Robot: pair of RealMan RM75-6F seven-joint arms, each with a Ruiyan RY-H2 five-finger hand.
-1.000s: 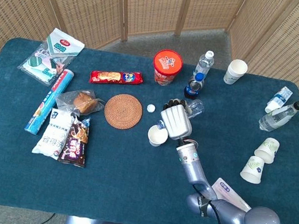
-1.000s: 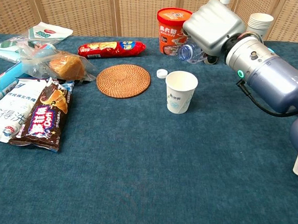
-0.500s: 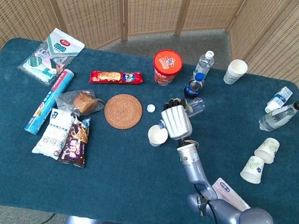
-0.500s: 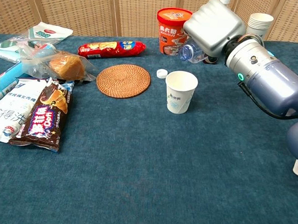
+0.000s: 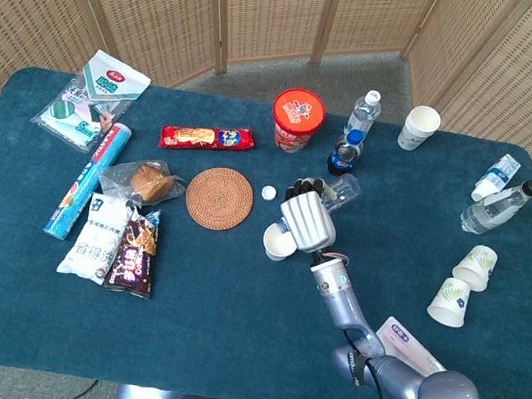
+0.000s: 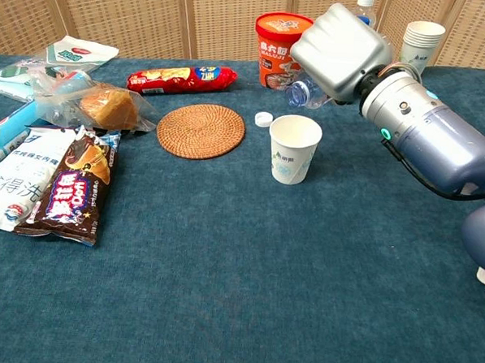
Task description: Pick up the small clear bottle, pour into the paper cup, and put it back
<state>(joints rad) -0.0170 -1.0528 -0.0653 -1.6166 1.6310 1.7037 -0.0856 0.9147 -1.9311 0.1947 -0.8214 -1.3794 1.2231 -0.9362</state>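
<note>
Above the paper cup (image 6: 294,148), right hand (image 6: 340,50) tilts small clear bottle (image 6: 302,91).

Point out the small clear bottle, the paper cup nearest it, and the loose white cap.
small clear bottle (image 6: 300,92), chest view, on its neck end.
paper cup (image 6: 294,148), chest view, on its side wall.
white cap (image 6: 264,118), chest view, on its top.

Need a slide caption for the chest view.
Right hand tips the small clear bottle toward the paper cup.

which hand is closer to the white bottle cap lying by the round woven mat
Right. The right hand, holding the small clear bottle, hangs just beside the cap. The left hand shows in neither view.
</note>
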